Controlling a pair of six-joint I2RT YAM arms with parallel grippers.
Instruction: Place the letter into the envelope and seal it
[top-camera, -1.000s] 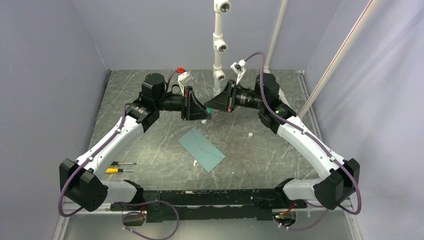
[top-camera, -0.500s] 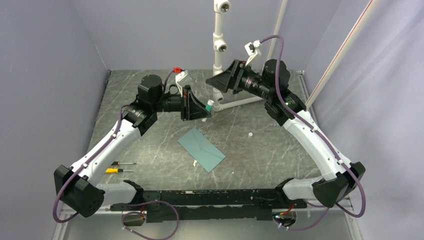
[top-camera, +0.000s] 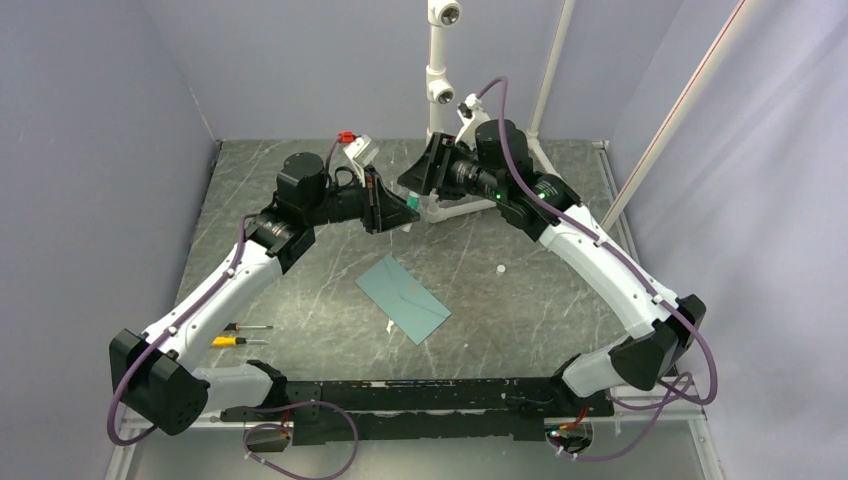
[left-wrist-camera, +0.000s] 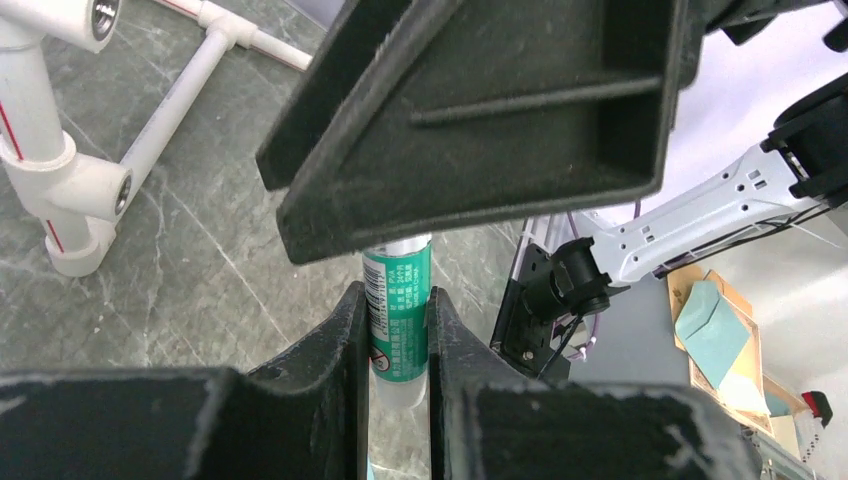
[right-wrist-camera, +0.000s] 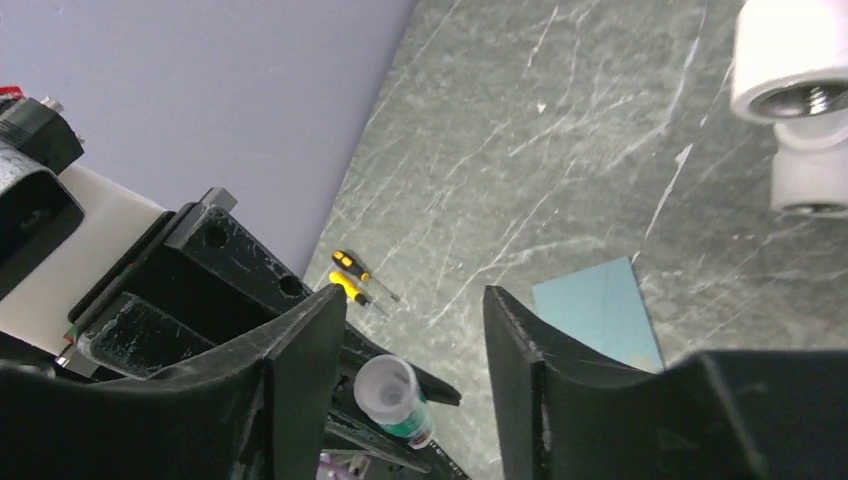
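Note:
The teal envelope (top-camera: 403, 298) lies flat on the table in the middle, flap shut; its corner also shows in the right wrist view (right-wrist-camera: 598, 310). The letter is not in view. My left gripper (top-camera: 403, 209) (left-wrist-camera: 394, 297) is raised above the table and shut on a green glue stick (left-wrist-camera: 397, 310) (top-camera: 411, 203). My right gripper (top-camera: 408, 186) (right-wrist-camera: 413, 300) is open and faces the left one. The stick's whitish end (right-wrist-camera: 388, 388) shows between its spread fingers, apart from both. One right finger (left-wrist-camera: 480, 110) hides the stick's top.
A white PVC pipe stand (top-camera: 440, 90) (left-wrist-camera: 60, 170) rises at the back, right behind both grippers. A yellow-handled and a mostly black-handled screwdriver lie at the left front. A small white cap (top-camera: 499, 269) lies right of the envelope.
My right gripper pulled up and away to the right, then swung back left to the glue stick's end. My left gripper shifted slightly with the stick. The envelope has not moved.

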